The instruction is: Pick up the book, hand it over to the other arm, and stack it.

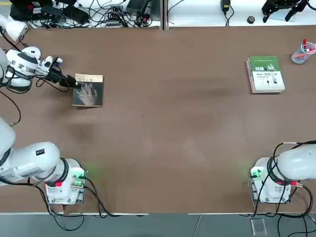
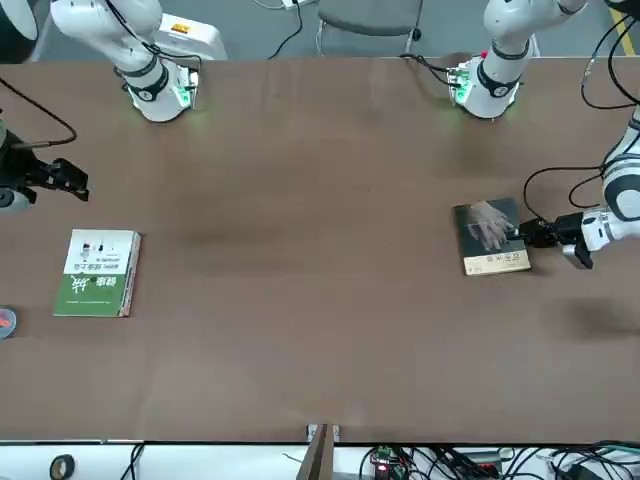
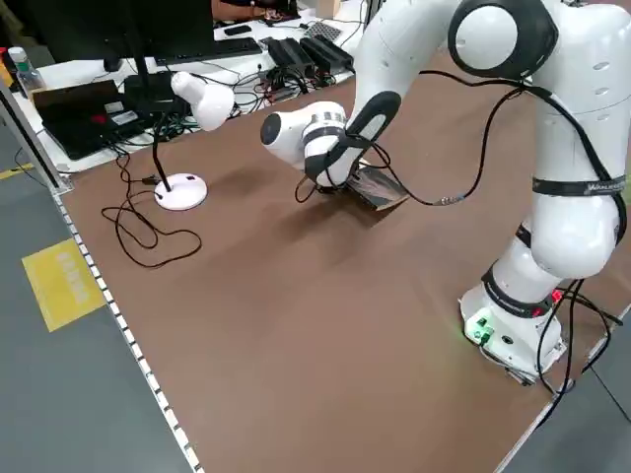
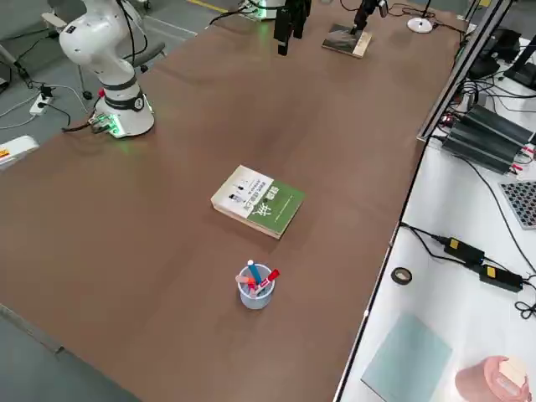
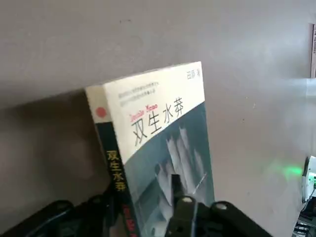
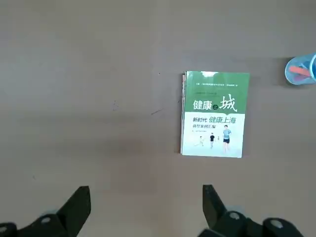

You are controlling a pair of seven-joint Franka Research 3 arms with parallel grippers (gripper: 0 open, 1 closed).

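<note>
From overhead, the book [image 1: 88, 90] sits at the far left part of the table [image 1: 163, 123], with the left gripper [image 1: 74, 82] coming in at a downward slant from its left edge, fingers part open around that edge. The green-and-white book [image 1: 265, 74] lies well apart on the far right, so a handover has to cross the whole table.

From across the table, the book [image 2: 490, 238] is tilted, its gripper-side edge lifted, with the left gripper [image 2: 528, 233] part open around it. The right gripper [image 2: 70, 180] hangs above the other end, near the green-and-white book [image 2: 98, 273].

From the left side, the arm hides most of the book [image 3: 380, 189]; one corner seems to touch the table.

The left wrist camera shows the book [image 5: 158, 148] between the part-open fingers [image 5: 180, 210], its long axis running away from them.

The right wrist camera shows its own fingers [image 6: 79, 205] spread wide, holding nothing, above the green-and-white book [image 6: 213, 114] and a pen cup [image 6: 301, 70].
</note>
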